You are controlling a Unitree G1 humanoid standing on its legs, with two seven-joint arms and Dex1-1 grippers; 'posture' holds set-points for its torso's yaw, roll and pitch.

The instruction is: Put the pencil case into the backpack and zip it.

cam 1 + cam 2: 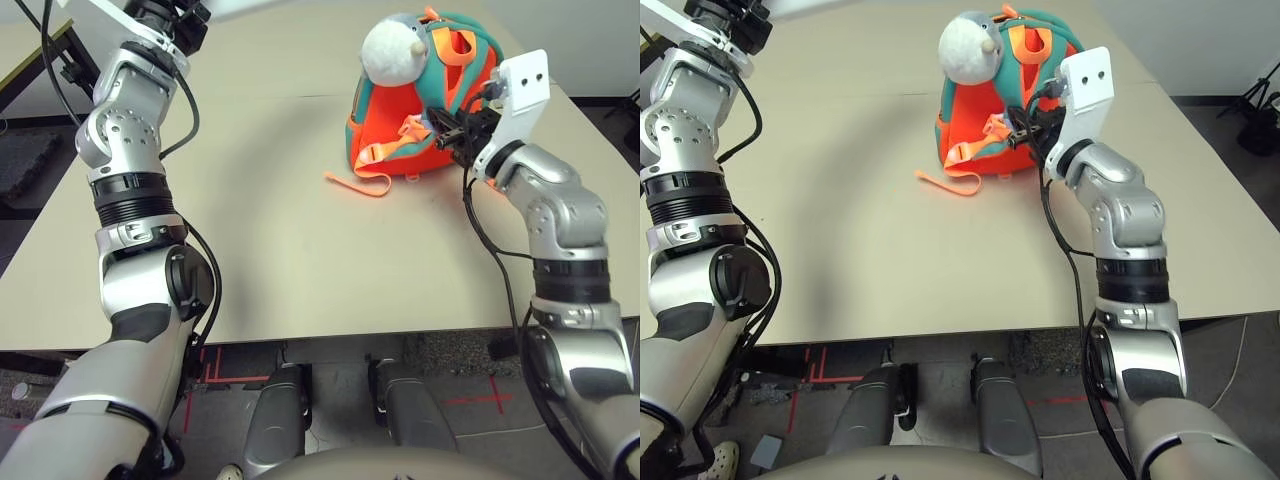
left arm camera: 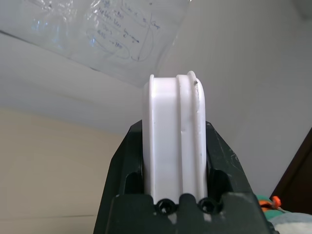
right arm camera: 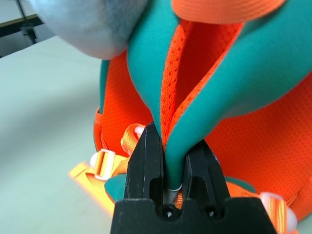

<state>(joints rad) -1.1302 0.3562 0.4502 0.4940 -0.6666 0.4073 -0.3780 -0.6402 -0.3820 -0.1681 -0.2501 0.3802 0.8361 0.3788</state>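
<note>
The backpack (image 1: 395,150) stands upright at the far right of the table, orange with teal trim and a grey-white plush animal (image 1: 392,47) on top. My right gripper (image 3: 171,141) is shut on a fold of its teal trim (image 3: 195,112), beside the orange mesh of the body; in the left eye view that gripper (image 1: 447,127) presses against the backpack's right side. My left arm is raised high at the far left. Its gripper (image 2: 173,129) is shut on the white pencil case (image 2: 173,97), seen edge-on between the black fingers (image 2: 124,161).
A loose orange strap (image 1: 355,182) trails from the backpack onto the beige table (image 1: 300,250). The table's near edge runs just in front of my body. Another table (image 1: 25,45) stands at the far left. A black cable hangs along my right forearm.
</note>
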